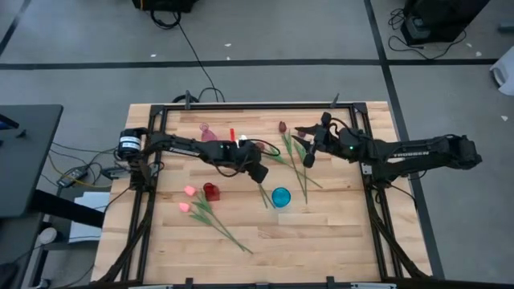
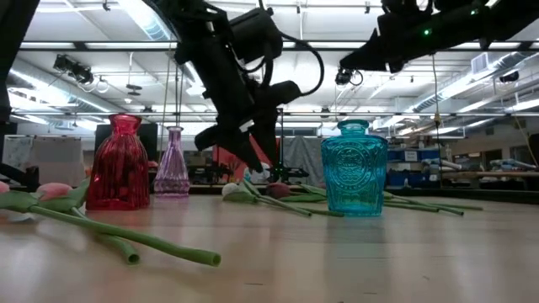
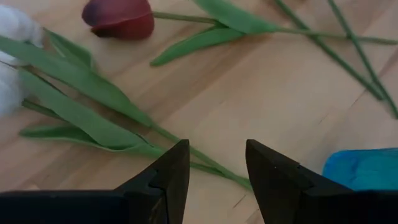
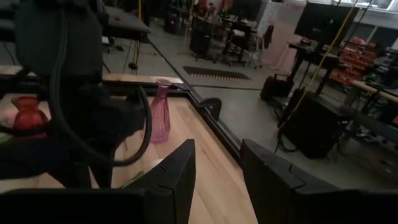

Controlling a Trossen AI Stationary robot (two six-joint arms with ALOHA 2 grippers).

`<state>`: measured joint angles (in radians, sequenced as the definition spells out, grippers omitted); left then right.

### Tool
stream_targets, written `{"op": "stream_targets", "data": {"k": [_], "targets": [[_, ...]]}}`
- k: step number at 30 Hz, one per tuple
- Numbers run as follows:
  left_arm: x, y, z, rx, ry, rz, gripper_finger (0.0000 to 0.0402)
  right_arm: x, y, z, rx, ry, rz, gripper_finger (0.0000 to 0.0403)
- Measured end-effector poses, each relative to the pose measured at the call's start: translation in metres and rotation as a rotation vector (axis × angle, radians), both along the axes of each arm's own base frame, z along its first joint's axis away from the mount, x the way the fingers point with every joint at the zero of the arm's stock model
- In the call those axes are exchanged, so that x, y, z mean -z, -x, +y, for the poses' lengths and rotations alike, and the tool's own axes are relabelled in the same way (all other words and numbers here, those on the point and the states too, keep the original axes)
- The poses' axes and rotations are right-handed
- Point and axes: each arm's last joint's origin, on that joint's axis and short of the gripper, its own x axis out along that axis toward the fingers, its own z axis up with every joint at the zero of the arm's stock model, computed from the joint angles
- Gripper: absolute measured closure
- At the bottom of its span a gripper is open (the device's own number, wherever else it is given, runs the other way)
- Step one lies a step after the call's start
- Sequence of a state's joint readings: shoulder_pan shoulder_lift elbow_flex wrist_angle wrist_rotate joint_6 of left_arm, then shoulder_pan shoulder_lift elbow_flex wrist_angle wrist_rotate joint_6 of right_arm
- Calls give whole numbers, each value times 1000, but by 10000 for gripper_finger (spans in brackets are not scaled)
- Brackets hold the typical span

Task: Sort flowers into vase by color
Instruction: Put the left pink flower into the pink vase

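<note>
Bright, even overhead strip lighting; soft shadows; the left wrist view's close foreground is blurred.

A black cable [image 1: 195, 60] trails across the grey floor [image 1: 265, 32] beyond the wooden table [image 1: 321, 241].

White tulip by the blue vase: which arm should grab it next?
Left. The left gripper is open, low over the white tulip stem, near the blue vase. The right gripper is open too, but raised off the table and aimed away from the flowers.
</note>
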<state>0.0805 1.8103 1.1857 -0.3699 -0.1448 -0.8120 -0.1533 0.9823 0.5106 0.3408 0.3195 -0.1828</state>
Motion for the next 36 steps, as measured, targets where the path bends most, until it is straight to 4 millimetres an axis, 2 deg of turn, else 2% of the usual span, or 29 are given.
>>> {"op": "stream_targets", "data": {"k": [3,5,7,11,14,17,22,27,31,36], "targets": [[4,-2,-10,56,-7,15,239,0,2,0,1,-4,17,263],[0,-2,-23,105,-22,3,239,0,4,1,0,-8,21,263],[-14,0,-36,126,-60,-31,239,0,6,1,1,-13,28,263],[-55,7,-64,171,-84,-160,239,1,8,1,3,-29,27,263],[-72,17,-92,237,12,-224,239,4,10,2,4,-33,28,263],[-78,27,-125,262,151,-240,239,3,12,2,5,-33,21,263],[-75,48,-180,250,419,-160,239,2,13,2,3,-29,12,263],[-67,83,-222,91,525,-8,239,-3,12,3,-15,-12,-26,263],[-56,114,-242,-161,520,86,239,-7,11,4,-73,5,-65,263],[-36,139,-252,-408,502,33,239,-15,9,3,-116,52,-140,263]]}}
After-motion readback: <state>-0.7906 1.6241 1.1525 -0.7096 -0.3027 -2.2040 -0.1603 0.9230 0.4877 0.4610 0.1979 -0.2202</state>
